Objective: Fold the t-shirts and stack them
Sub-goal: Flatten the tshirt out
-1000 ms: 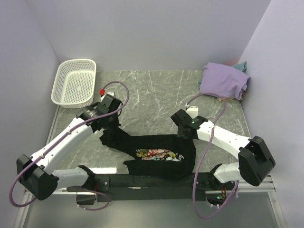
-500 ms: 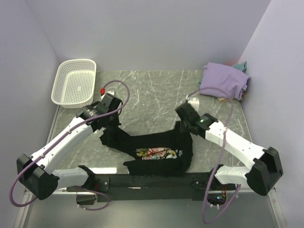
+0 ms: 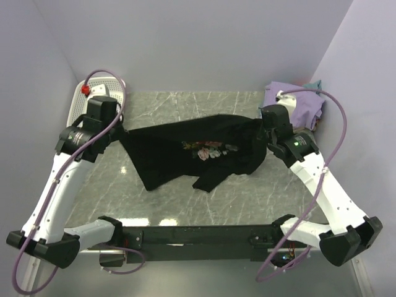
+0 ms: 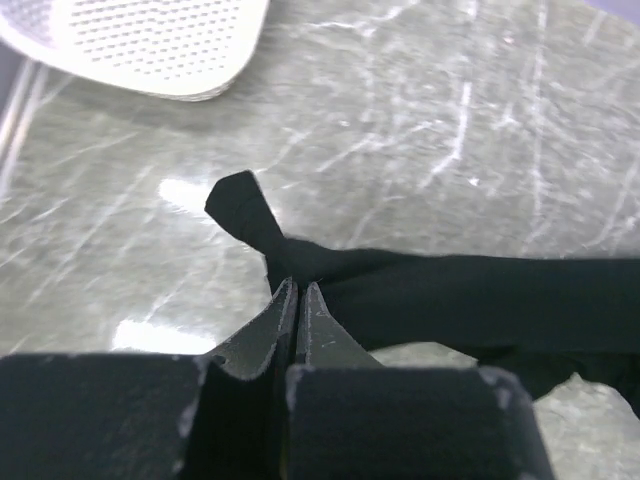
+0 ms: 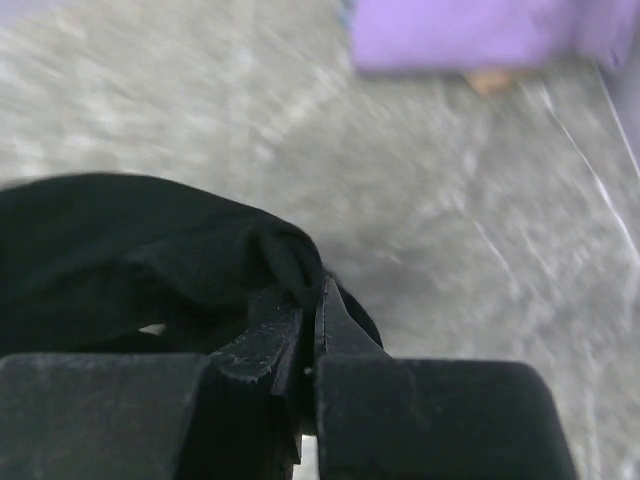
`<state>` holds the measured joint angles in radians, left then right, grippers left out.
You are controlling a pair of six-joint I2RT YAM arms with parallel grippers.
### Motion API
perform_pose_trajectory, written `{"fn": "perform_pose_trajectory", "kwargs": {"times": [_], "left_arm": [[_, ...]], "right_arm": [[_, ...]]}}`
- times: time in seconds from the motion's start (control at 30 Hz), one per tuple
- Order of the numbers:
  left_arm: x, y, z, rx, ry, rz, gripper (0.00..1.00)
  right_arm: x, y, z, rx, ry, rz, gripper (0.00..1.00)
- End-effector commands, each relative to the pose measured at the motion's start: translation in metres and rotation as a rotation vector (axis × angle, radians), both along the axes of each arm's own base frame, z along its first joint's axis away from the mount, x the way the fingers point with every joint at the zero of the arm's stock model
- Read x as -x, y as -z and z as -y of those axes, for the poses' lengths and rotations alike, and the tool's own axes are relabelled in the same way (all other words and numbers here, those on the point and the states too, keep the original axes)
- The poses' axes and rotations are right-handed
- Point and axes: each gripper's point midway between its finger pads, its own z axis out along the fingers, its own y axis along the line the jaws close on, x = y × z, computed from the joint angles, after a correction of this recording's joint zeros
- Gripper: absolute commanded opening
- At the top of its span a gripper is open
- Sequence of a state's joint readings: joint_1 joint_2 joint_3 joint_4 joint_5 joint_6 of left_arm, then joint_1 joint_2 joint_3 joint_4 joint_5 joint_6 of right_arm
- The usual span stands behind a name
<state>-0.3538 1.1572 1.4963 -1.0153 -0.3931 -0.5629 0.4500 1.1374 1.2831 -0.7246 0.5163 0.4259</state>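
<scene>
Holding black t-shirt [image 3: 162, 153] stretched between clamped left jaws and right jaws

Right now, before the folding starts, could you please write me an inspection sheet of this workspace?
Surface: grey marbled table, glare spots in the left wrist view.
Job's things: black t-shirt stretched between both grippers, print up; lavender t-shirt heaped in the far right corner; teal t-shirt behind it, mostly hidden.
Clutter: white basket in the far left corner.
Grippers: left gripper shut on the black t-shirt's left end; right gripper shut on its right end.
Cables: purple cable loops over the left wrist, another over the right.
Surroundings: plain pale walls; nothing else seen.
</scene>
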Motion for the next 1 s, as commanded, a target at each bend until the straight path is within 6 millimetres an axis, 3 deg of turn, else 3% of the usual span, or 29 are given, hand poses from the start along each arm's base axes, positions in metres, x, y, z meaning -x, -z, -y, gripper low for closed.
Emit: {"fn": "perform_pose_trajectory", "kwargs": {"times": [0.0, 0.13, 0.27, 0.5, 0.6, 0.73, 0.97], "left_arm": [[0.017, 0.010, -0.032, -0.079, -0.078, -0.049, 0.01], [0.025, 0.009, -0.049, -0.114, -0.132, -0.053, 0.01], [0.029, 0.006, -0.061, -0.137, -0.166, -0.053, 0.01], [0.024, 0.021, -0.054, -0.121, -0.134, -0.085, 0.01], [0.022, 0.021, -0.056, -0.127, -0.145, -0.080, 0.01], [0.025, -0.002, -0.060, -0.126, -0.161, -0.015, 0.01], [0.044, -0.079, -0.050, -0.045, -0.067, 0.157, 0.01]], "right_arm": [[0.007, 0.055, 0.024, 0.057, 0.057, -0.126, 0.00], [0.007, 0.073, 0.038, 0.056, 0.095, -0.156, 0.00], [0.005, 0.060, 0.048, 0.055, 0.121, -0.103, 0.00], [0.002, 0.069, 0.050, 0.043, 0.123, -0.124, 0.00], [0.003, 0.060, 0.047, 0.012, 0.115, -0.078, 0.00], [0.013, 0.018, 0.043, -0.043, 0.063, 0.065, 0.00], [0.042, -0.051, 0.029, -0.119, -0.088, 0.259, 0.00]]}}
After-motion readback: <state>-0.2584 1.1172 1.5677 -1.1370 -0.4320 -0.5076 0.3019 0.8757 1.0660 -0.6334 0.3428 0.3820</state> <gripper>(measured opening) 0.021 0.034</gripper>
